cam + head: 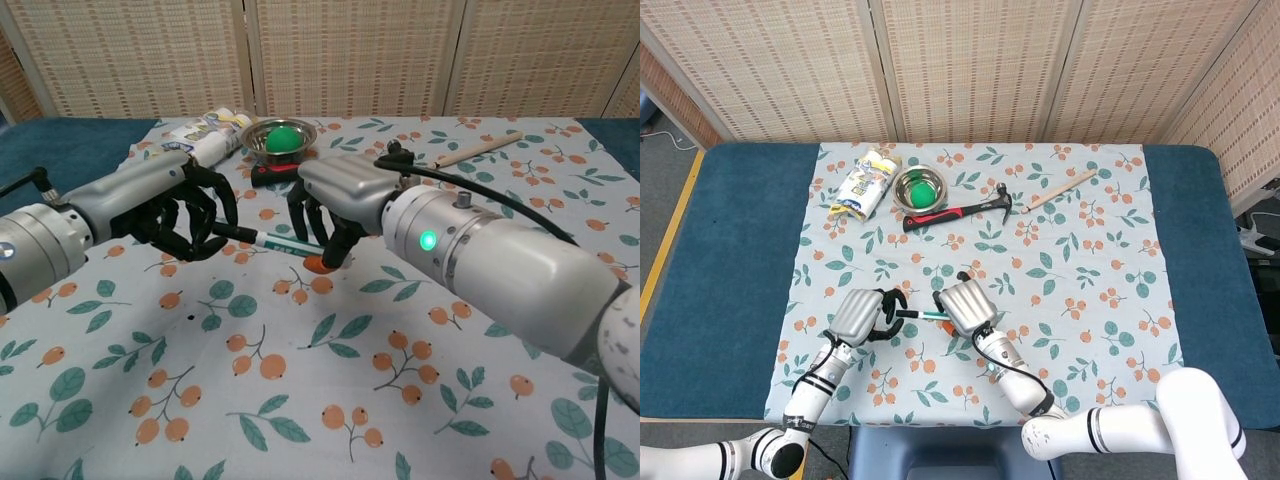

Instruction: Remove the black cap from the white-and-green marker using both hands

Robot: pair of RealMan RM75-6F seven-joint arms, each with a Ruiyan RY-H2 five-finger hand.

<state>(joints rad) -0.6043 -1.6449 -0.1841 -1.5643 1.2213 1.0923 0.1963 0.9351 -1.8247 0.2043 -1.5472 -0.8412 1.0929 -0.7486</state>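
Gripping marker (283, 240) | right hand (335, 200) (fingers curled) | left hand (190, 205) pinching cap (237, 234)

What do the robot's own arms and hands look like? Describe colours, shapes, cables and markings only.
Both hands, left and right, have smooth silver-grey backs and black jointed fingers. The forearms are thick, rounded silver-white cylinders. The right one carries a glowing green light and a black cable running along its top. In the head view, black bands ring the white arm segments.
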